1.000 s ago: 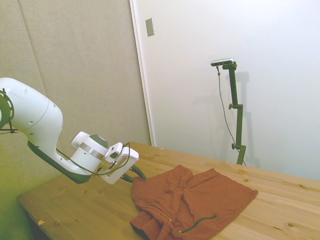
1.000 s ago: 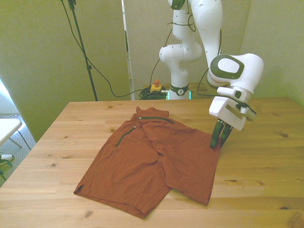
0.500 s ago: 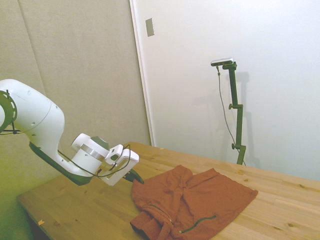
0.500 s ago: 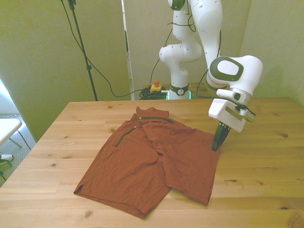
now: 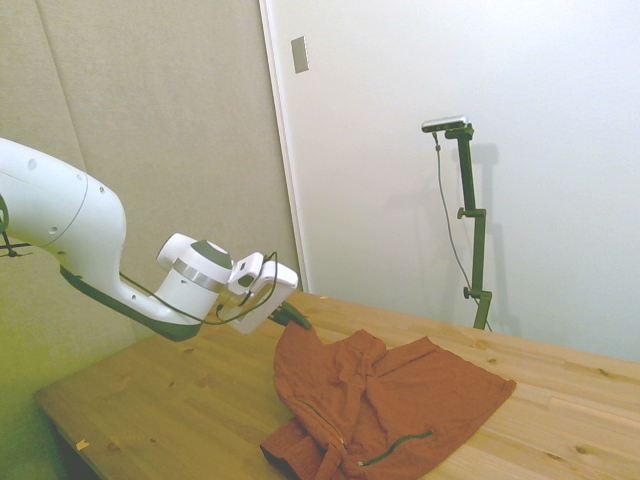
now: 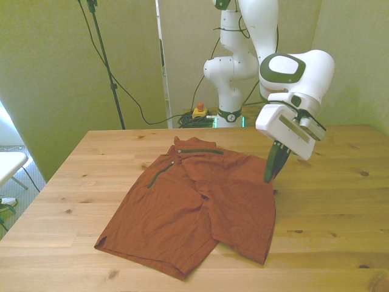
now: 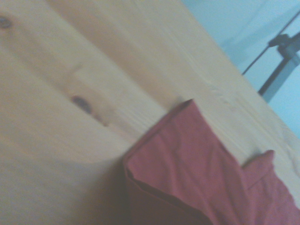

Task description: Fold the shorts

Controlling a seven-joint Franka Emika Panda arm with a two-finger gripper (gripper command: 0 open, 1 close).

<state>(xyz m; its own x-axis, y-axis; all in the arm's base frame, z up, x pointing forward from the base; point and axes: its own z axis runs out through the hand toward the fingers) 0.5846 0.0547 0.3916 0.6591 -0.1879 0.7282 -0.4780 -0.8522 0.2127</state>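
The claw [image 6: 270, 176] is pinched on the edge of the shorts [image 6: 200, 207], which is lifted off the wooden surface [image 6: 340, 213]. The rest of the shorts is spread across the surface's middle.

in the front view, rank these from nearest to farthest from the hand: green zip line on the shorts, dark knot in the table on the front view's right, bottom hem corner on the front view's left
Measured from the hand, which grips the shorts:
1. Green zip line, by the waistband, toward the front view's left. The dark knot, out by the table's right edge, is about as far; too close to call.
2. Bottom hem corner, near the table's near-left edge, farthest.
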